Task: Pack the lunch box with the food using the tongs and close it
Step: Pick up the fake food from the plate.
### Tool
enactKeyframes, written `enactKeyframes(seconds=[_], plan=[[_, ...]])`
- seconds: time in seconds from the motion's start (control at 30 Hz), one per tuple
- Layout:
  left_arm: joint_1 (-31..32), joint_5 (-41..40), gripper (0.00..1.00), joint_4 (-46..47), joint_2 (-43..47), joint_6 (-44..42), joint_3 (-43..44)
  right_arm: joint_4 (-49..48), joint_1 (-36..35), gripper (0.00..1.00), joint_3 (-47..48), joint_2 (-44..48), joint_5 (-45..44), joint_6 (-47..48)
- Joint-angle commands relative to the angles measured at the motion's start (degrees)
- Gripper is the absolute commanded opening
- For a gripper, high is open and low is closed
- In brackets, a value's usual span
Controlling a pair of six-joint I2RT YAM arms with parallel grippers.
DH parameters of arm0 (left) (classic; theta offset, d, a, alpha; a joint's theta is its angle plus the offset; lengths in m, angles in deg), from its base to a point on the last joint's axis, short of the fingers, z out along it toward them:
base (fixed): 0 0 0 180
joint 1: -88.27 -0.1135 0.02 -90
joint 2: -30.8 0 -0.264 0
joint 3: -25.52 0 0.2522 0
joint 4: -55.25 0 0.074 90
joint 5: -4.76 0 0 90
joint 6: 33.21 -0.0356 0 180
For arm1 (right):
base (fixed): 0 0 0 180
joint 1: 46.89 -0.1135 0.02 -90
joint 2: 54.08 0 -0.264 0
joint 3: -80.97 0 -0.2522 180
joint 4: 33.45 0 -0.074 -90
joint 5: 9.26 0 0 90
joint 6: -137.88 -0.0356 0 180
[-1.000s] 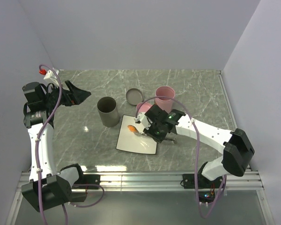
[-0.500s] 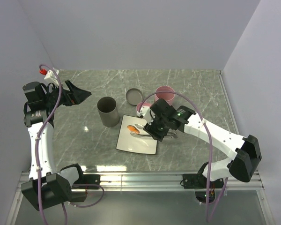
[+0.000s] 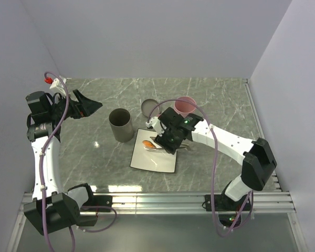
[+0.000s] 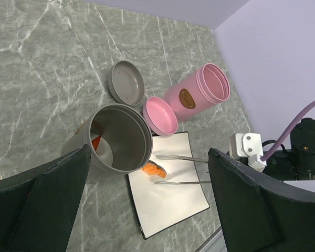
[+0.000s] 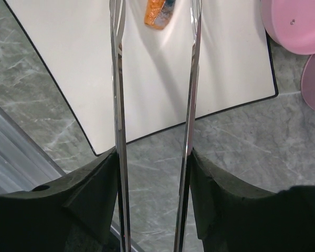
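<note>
My right gripper (image 5: 153, 157) holds the tongs (image 5: 117, 79), its fingers pressing on the outside of the two slim silver arms. The arms are spread apart over the white plate (image 5: 147, 89). Their tips flank an orange-red piece of food (image 5: 158, 13) without touching it. The same piece (image 3: 148, 144) lies at the plate's far left, just ahead of the right gripper (image 3: 170, 138). The open grey cylindrical lunch box (image 4: 121, 137) stands beside the plate with another orange piece (image 4: 96, 143) inside. My left gripper (image 3: 89, 107) hangs open high at the left, holding nothing.
A round grey lid (image 4: 127, 83) lies behind the lunch box. A pink cup (image 4: 199, 94) stands upright at the plate's far side with a pink lid (image 4: 160, 115) next to it. Walls enclose the marble table on three sides.
The right gripper has moved left along the plate toward the orange piece. The tongs' arms have spread wider apart. The left arm has not moved.
</note>
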Motion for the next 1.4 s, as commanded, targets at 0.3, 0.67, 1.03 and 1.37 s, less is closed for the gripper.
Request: enactKeyframes(seconds=[0.3,0.67,1.03,1.37], plan=[[-0.20,0.82,0.99,1.70,0.28,-1.04,0.51,-2.00,1.29,0.56,4.17,-4.21,3.42,-2.23],[-0.29,0.64,0.99,1.52,0.37,-0.96,0.60,-1.03,3.84,0.43,4.44,-4.13,5.53,-2.94],[-0.37,0.56,1.00,1.35,0.11,-0.96,1.04,1.78,4.11,0.40,6.90,-0.35,6.33,-3.47],[-0.37,0.47,0.99,1.35,-0.07,-0.78,1.04,2.83,4.11,0.38,6.63,2.11,6.06,-3.47]])
